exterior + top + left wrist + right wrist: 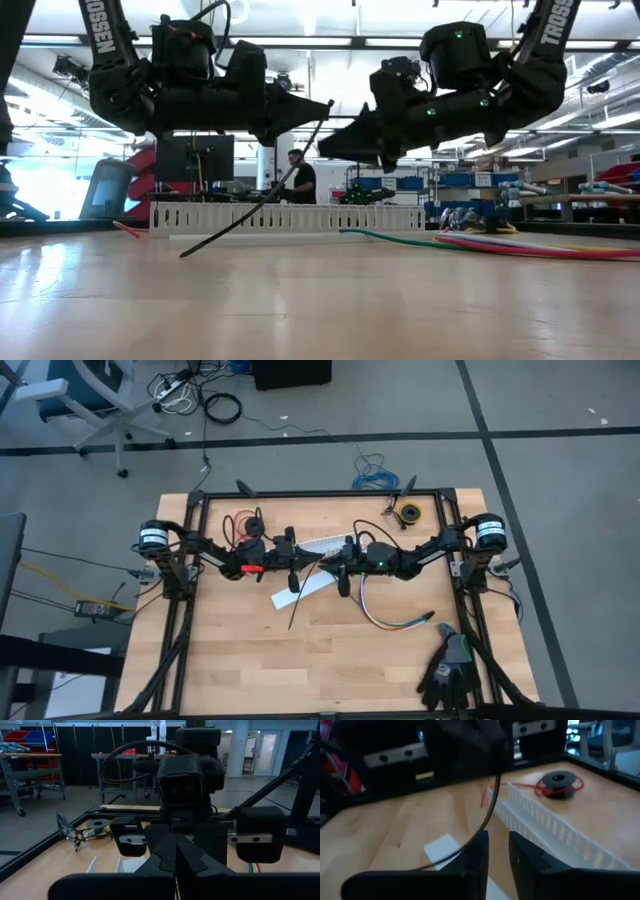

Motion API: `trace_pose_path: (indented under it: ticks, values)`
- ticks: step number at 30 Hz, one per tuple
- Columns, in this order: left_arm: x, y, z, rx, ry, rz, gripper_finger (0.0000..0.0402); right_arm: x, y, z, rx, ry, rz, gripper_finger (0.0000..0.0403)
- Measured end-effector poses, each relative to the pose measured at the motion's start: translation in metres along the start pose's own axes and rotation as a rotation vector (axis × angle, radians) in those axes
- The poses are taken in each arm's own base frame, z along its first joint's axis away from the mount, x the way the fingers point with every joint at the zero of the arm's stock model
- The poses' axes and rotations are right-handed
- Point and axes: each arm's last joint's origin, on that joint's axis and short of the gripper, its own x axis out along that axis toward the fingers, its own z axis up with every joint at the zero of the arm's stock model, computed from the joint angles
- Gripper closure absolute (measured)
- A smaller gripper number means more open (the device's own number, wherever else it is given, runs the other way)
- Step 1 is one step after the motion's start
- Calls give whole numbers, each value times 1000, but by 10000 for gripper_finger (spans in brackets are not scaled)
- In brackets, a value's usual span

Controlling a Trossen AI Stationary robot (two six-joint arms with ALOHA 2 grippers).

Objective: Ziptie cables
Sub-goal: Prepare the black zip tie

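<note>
The ziptie [255, 205] is a thin dark strip slanting from my left gripper [326, 104] down to the table. That gripper points level over the table's middle and is shut on the strip. My right gripper [499, 852] faces it from the right, also about level, its fingers a little apart with nothing between them. The ziptie [487, 820] runs past the outer side of one right finger; I cannot tell whether they touch. The cables [385, 618], a curved multicoloured bundle, lie on the table nearer the front, right of centre. My left gripper pinches the ziptie's upper end [322, 112] between its two fingertips, coming level from the table's left. The strip hangs slanted below the fingers, slightly bowed, and its lower end [184, 254] rests on the table.
A white slotted channel [322, 546] lies behind the grippers, with a white flat strip [300, 588] under them. A red wire spool [243, 523] sits at the far left, a yellow roll [408, 512] at the far right, and dark gloves [450, 670] at the near right corner.
</note>
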Motion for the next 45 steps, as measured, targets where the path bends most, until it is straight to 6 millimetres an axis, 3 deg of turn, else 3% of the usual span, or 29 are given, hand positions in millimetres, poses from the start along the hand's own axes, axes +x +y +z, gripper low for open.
trace_pose_path:
  ticks: [13,30,45]
  values:
    - [0,0,2,5,-24,-1,401,12,0,11,-44,-48,-23,340]
    - [0,7,1,8,-10,21,401,12,0,3,30,37,44,342]
    - [0,6,2,0,-16,6,401,12,-9,13,0,-50,26,340]
